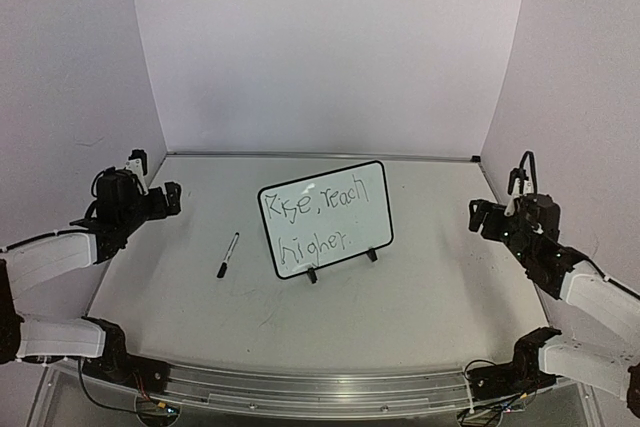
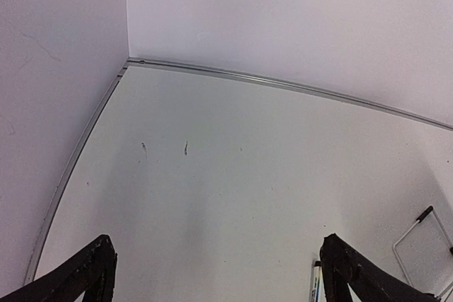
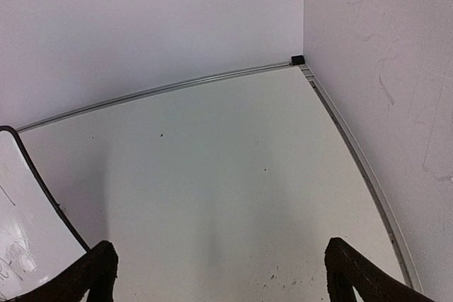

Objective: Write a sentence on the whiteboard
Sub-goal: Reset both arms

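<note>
- Left gripper (image 2: pixel 217 247): black jaws spread wide, nothing held, over the left side of the pale tabletop (image 1: pixel 430 292).
- Right gripper (image 3: pixel 221 247): same, wide and empty, over the right side.
- Thin black marker pen (image 1: pixel 228 255) lies flat, just left of the board.
- Small white rounded-corner whiteboard (image 1: pixel 372 209) with a black frame stands mid-table on two feet, well apart from both grippers.
- Dark handwritten sentence (image 1: pixel 318 219) covers two lines, roughly "Rise, reach higher".

The whiteboard (image 1: pixel 325 217) stands near the middle of the bench (image 1: pixel 440 297), with the sentence (image 1: pixel 300 209) across its face in two lines. A marker (image 1: pixel 228 255) lies on the bench just left of it. The left end effector (image 1: pixel 172 198) hangs farther left, beyond the marker, and the right end effector (image 1: pixel 480 217) well right of the whiteboard.
</note>
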Tool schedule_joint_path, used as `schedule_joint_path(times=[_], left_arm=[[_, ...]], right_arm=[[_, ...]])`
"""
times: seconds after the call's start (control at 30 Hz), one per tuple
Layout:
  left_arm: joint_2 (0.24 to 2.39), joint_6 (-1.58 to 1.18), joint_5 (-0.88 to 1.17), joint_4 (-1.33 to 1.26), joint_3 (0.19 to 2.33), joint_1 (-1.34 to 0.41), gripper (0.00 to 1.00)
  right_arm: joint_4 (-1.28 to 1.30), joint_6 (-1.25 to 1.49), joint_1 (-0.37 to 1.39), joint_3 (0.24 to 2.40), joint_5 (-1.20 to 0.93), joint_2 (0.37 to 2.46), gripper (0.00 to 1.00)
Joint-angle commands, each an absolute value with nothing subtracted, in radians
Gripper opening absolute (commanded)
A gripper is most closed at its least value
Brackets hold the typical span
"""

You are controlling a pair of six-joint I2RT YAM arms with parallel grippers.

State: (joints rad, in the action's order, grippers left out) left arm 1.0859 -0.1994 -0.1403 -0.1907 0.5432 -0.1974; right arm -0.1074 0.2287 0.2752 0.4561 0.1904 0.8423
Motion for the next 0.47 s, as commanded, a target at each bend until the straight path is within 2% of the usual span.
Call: schedule_joint_path(times=[0.0,0.43], left_arm=[[1.059,-0.173,-0.2,-0.298,0.489,-0.197,0.99],[1.061,-0.154,-0.219,-0.352,0.458,-0.197,0.99]], right_arm=[[-0.276,0.182,0.273,0.409,0.231,0.827,0.98],[-0.308,0.158,0.272,0.429,0.22,0.912,0.98]])
